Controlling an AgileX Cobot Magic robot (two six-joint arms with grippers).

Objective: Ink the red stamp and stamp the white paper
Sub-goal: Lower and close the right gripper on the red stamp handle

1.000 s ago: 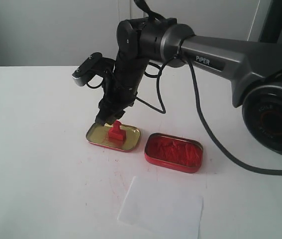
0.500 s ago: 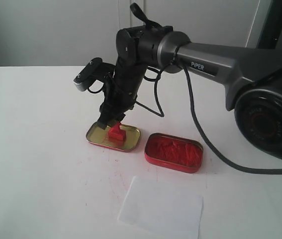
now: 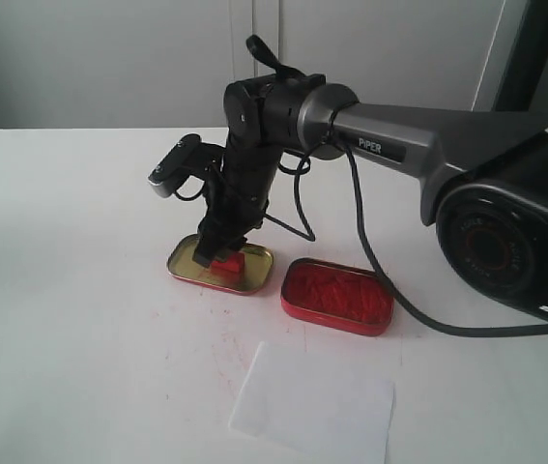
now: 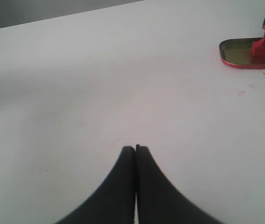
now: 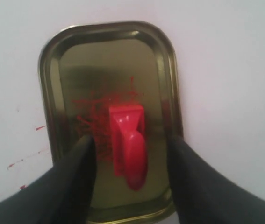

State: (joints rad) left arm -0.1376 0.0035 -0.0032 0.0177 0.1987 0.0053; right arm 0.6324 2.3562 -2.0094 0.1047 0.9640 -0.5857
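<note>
Nearest the camera, well in front of the shallow gold-coloured metal tin lid [image 3: 188, 263], lies the white paper [image 3: 312, 404], a small thin rectangular sheet, flat on the white table [image 3: 61, 290]. No stamp mark shows on it.

Just beside the lid, towards the paper's far edge, stands the red rectangular metal tin of red ink paste [image 3: 337, 297], uncovered.

Inside the lid stands the red stamp [image 5: 128, 140], a small all-red block with a short knob handle, base down among smears of red.

The right gripper [image 3: 217, 246] sits low over the lid. Its fingers [image 5: 83, 154] are spread wide, one on each side of the stamp, with a gap showing on both sides. Nothing is held.

The left gripper [image 4: 135, 148] rests over bare table well apart from the lid, its fingers pressed together on nothing.

Step in hand, as judged: taking hold of the stamp. Inking and stamping are not yet done.

The next move calls for closing squarely on the narrow handle, then a straight lift clear of the lid's rim.

Count:
- Stamp: one.
- Lid: one.
- Ink tin: one.
- Paper sheet: one.
- Grippers: two.
</note>
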